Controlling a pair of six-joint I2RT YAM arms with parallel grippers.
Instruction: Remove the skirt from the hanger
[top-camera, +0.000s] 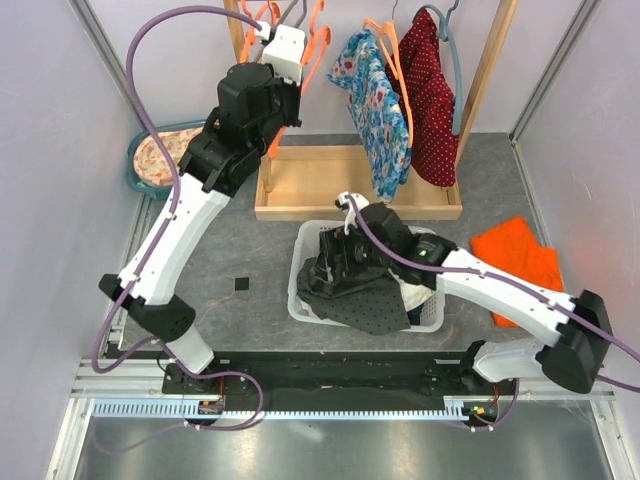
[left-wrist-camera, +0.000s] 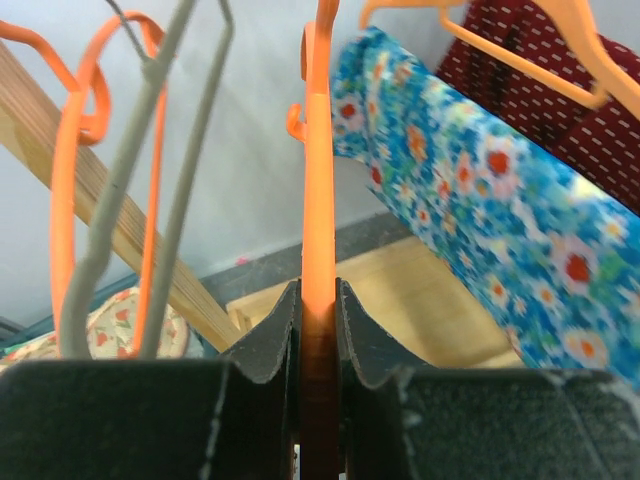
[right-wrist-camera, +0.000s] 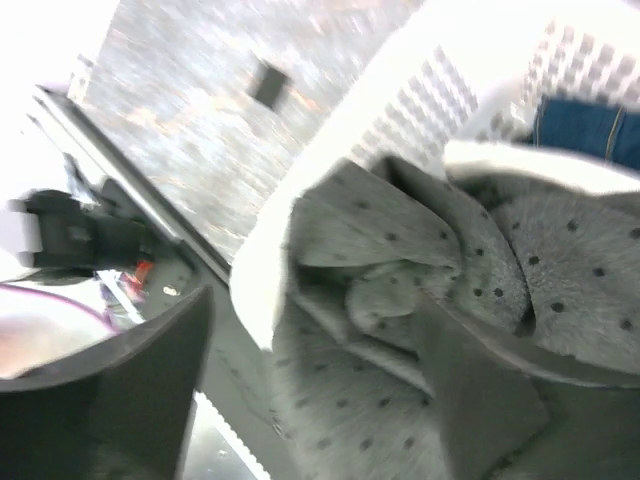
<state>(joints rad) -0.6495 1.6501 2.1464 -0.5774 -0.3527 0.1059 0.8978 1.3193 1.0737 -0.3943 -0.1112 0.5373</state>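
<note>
The grey table bore a wooden rack base upper centre, a white laundry basket mid-frame and an orange cloth at right.

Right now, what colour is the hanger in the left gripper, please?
Orange hanger, best seen in the left wrist view.

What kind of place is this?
Probably a robot test booth staged as a laundry corner: a wooden clothes rack with orange hangers, a white laundry basket, and two robot arms.
</note>
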